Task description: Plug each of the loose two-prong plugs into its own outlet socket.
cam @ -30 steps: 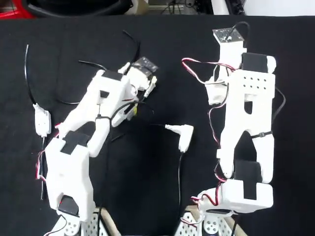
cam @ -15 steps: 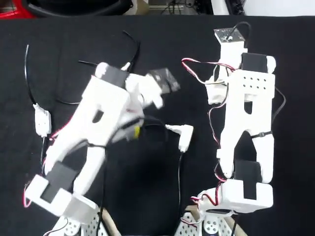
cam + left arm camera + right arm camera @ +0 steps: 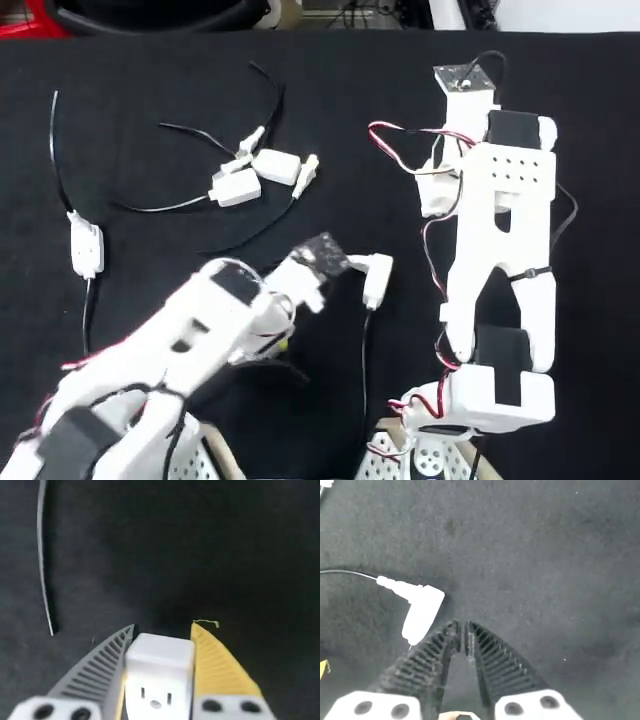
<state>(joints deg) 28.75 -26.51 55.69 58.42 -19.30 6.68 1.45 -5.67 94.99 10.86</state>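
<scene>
Black cloth table (image 3: 150, 80), left gripper (image 3: 164, 626) clamped on a white outlet socket (image 3: 159, 670).
Socket is held just beside the angled plug (image 3: 375, 275); right gripper (image 3: 461, 627), nearly closed and empty, hangs near that same plug.

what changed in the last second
The left claw, shut on a socket, swung from the far plug cluster back toward the middle plug. The right arm and that plug stayed put.
</scene>
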